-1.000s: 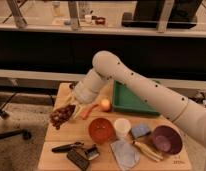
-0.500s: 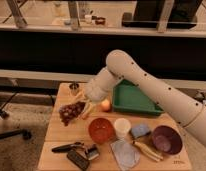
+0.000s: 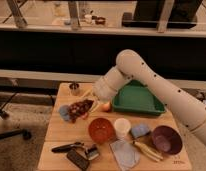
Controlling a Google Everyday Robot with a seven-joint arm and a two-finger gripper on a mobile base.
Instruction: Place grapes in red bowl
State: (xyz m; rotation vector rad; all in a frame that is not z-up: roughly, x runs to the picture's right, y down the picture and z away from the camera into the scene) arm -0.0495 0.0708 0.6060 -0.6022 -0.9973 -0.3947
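Hand (image 3: 90, 105) clamped shut on grapes (image 3: 79, 110), over the left of the tabletop (image 3: 56, 134). Red bowl (image 3: 101, 131) is near, at 5 o'clock from the bunch. Bunch axis runs 8-to-2.

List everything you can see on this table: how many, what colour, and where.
grapes: one bunch, dark reddish-purple, held over the table's left side
red bowl: one, orange-red, front centre
white cup: one, white, right of the red bowl
purple bowl: one, dark purple, front right
green tray: one, green, back right
metal cup: one, silvery, back left
round fruit: one, orange-yellow, left of the tray
banana: one, yellow, front right
cloth: one, grey, front edge
dark tools: several, black, front left
table: one, light wood
arm: one, white, from the right
gripper: one, shut on the grapes
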